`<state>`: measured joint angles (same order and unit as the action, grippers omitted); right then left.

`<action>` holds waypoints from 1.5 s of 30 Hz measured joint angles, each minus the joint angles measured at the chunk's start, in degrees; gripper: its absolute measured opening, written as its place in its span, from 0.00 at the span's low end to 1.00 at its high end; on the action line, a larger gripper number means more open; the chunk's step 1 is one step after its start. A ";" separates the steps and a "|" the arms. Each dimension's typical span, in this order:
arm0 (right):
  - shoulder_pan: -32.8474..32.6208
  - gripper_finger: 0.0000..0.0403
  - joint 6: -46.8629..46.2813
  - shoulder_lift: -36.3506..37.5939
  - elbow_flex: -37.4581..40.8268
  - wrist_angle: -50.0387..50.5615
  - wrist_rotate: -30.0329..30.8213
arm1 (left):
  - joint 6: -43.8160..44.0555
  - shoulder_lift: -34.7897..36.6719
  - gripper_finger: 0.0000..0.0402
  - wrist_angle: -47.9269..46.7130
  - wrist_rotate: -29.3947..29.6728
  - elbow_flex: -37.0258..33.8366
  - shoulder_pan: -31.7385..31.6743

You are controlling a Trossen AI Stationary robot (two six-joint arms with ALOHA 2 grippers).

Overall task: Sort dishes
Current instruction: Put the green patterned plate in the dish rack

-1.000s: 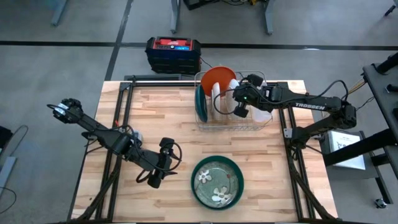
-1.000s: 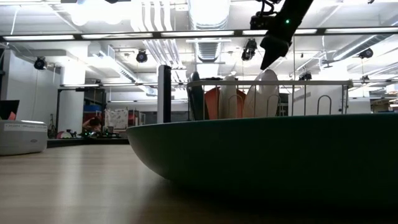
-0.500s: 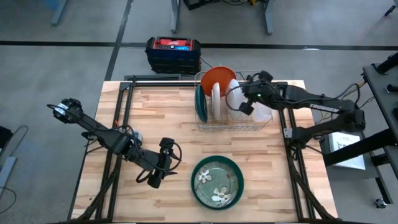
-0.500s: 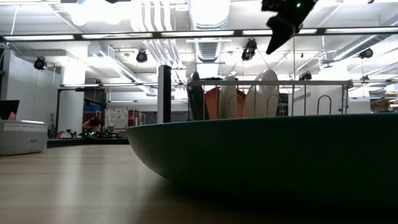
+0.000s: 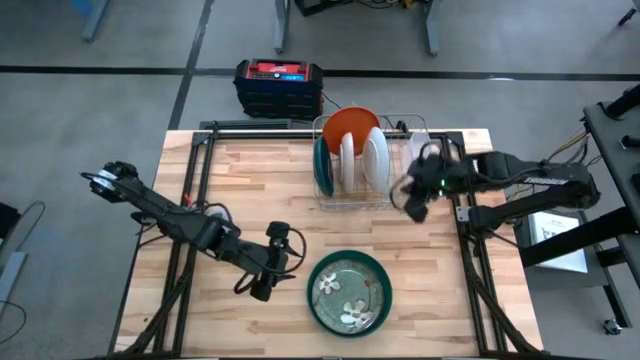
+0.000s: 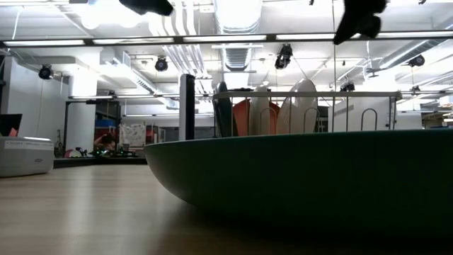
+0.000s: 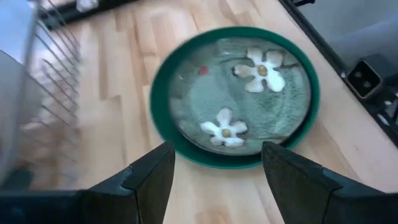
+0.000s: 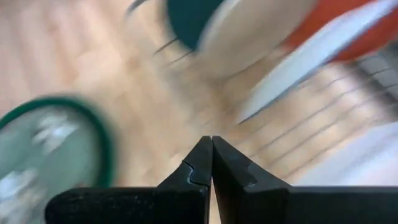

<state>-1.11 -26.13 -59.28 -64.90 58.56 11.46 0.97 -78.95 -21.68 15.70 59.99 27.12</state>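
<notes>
An olive green plate with pale flowers (image 5: 348, 291) lies flat on the table near its near edge; its rim fills the low view (image 6: 304, 177). In the silver wire rack (image 5: 365, 165) a dark green plate (image 5: 322, 165), two white plates (image 5: 376, 158) and an orange bowl (image 5: 352, 125) stand on edge. My left gripper (image 5: 262, 290) hovers open just left of the flowered plate (image 7: 239, 93), touching nothing. My right gripper (image 5: 412, 205) is shut and empty, off the rack's near right corner.
A clear plastic tray (image 5: 425, 150) sits at the rack's right side. A red and black box (image 5: 279, 85) stands on the floor past the far edge. Bare wood lies left of the rack and between the rack and the flowered plate.
My right gripper has drawn away from above the rack's white plates, toward the table's right and near edges, and risen in the low view. My left gripper has moved slightly rightward toward the flowered plate. The dishes have stayed where they were.
</notes>
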 joint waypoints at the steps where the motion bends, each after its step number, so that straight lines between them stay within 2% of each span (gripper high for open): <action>1: -2.22 0.00 -1.78 0.06 0.64 -0.16 -1.20 | 0.67 -0.57 0.57 0.12 -0.90 0.00 -0.03; 6: -13.59 0.00 -14.15 -0.07 4.66 -0.47 -2.09 | 4.18 -4.06 0.57 2.56 -7.68 0.00 0.10; 10: -22.42 0.00 -26.07 -0.08 8.80 -3.42 0.55 | 3.97 -8.00 0.57 5.51 -10.75 0.00 0.10; 14: -29.58 0.00 -35.98 -0.29 13.43 -10.55 2.97 | 4.36 -11.43 0.57 6.66 -10.92 -0.02 0.18; 18: -34.48 0.00 -41.98 -1.36 17.73 -20.35 3.96 | 3.94 -14.47 0.57 8.69 -13.16 0.00 0.21; 24: -37.49 0.00 -45.55 -7.16 20.21 -31.07 4.20 | 1.64 -17.53 0.57 11.38 -16.60 0.00 0.21; 31: -38.60 0.02 -51.15 -16.00 20.20 -34.88 3.70 | 1.63 -20.01 0.57 12.29 -16.74 0.00 0.21; 38: -38.78 0.12 -56.31 -21.64 20.14 -35.06 3.32 | 1.23 -22.41 0.57 12.79 -16.74 0.00 0.06; 45: -38.79 0.26 -58.83 -22.75 20.14 -35.27 3.28 | 1.10 -24.94 0.57 15.23 -16.76 0.00 0.06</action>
<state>-39.90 -84.96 -82.04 -44.75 23.30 14.73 2.07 -103.89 -6.45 -1.06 59.99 27.18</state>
